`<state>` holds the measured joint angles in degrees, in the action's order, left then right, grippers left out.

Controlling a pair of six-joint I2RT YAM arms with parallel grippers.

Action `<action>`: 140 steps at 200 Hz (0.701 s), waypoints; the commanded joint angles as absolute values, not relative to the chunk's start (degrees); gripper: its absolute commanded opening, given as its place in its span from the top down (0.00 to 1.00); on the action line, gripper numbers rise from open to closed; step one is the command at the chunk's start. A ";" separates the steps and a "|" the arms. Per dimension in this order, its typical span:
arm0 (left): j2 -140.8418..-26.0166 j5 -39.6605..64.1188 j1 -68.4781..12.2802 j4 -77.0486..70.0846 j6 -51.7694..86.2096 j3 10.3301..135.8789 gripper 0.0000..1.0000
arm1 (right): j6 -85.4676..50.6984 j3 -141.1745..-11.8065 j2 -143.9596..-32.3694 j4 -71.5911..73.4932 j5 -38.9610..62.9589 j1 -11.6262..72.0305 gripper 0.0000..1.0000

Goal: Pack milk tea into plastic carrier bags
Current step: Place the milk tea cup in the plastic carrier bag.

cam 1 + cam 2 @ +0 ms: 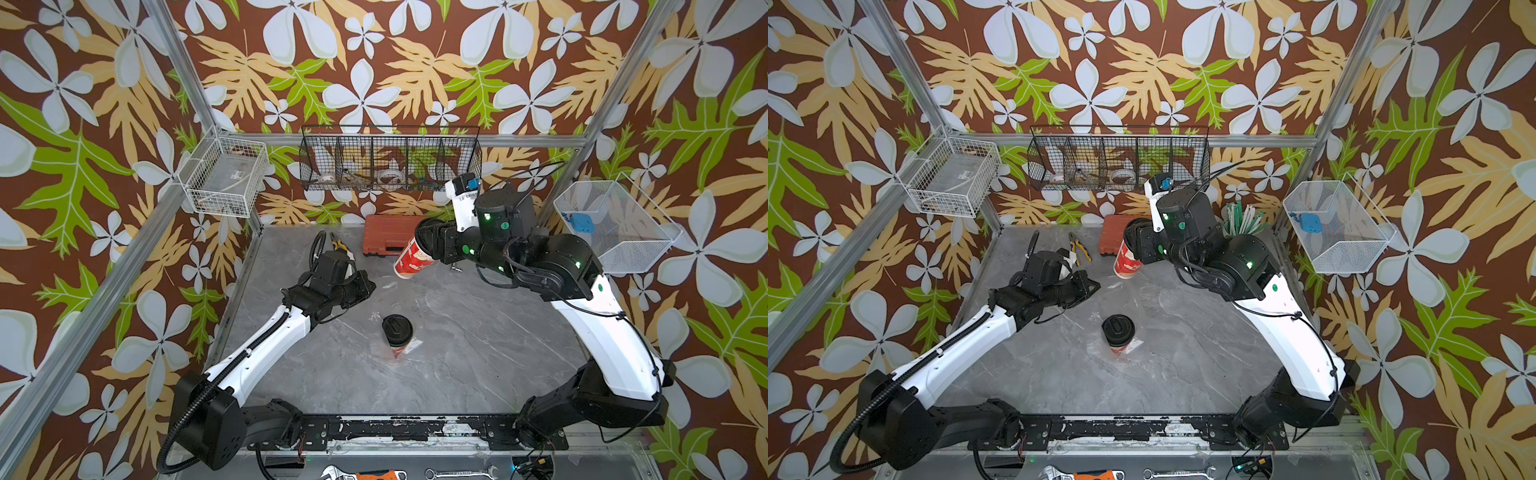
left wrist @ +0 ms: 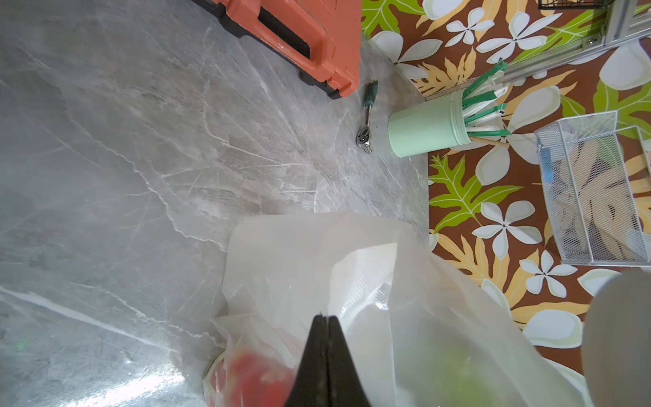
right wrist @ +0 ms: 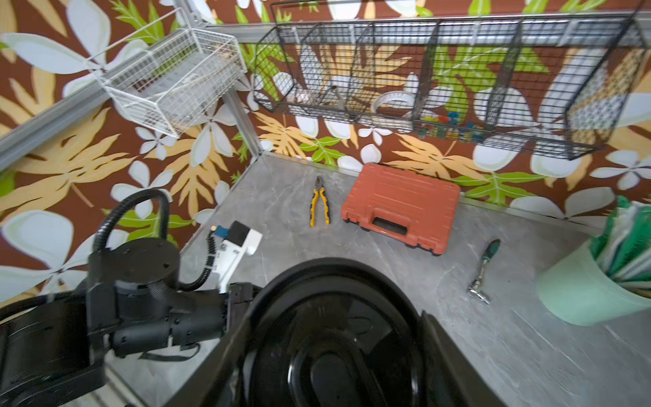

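Milk tea cup [image 1: 412,261] is tilted at back of worktop [image 1: 457,353], base down, lid gripped by right end effector [image 3: 331,356]; only left wrist view shows left end effector [image 2: 326,338] clamped tight on carrier bag [image 2: 310,257].

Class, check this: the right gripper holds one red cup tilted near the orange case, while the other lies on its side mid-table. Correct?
Not quite. The other cup stands upright mid-table, black lid up; both top views show it. The right gripper does hold the tilted cup near the orange case.
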<state>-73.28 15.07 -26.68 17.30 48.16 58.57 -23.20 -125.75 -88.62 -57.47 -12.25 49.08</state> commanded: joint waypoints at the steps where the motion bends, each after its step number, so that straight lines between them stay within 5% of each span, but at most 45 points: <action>1: -73.14 14.83 -26.88 16.42 48.46 59.01 1.00 | -24.75 -125.98 -88.42 -53.78 -9.03 50.91 0.39; 140: -71.03 14.06 -27.14 18.18 48.43 60.11 1.00 | -26.62 -114.78 -88.04 -55.99 -18.63 55.07 0.40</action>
